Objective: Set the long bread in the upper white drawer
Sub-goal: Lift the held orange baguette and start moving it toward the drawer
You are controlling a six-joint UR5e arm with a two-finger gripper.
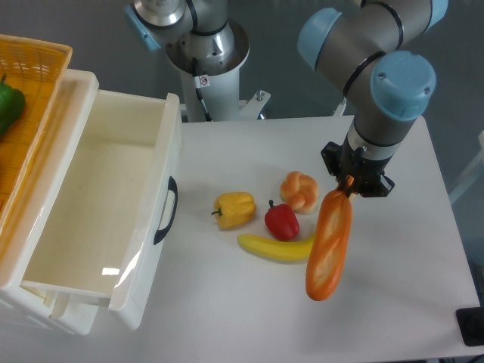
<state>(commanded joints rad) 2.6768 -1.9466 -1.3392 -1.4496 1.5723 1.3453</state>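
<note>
The long bread (330,246), an orange-brown loaf with a paler centre, hangs almost upright above the table at the right. My gripper (347,186) is shut on its top end, and its middle overlaps the banana's right tip in this view. The upper white drawer (83,219) stands pulled open at the left, its black handle (165,210) facing the table's middle. The drawer's inside shows nothing in it. The loaf is well to the right of the drawer.
On the table between drawer and loaf lie a yellow pepper (235,209), a red pepper (281,220), a knotted bun (300,191) and a banana (274,248). A yellow wicker basket (30,68) with a green pepper (7,106) sits at the far left. The arm's base (203,53) stands behind.
</note>
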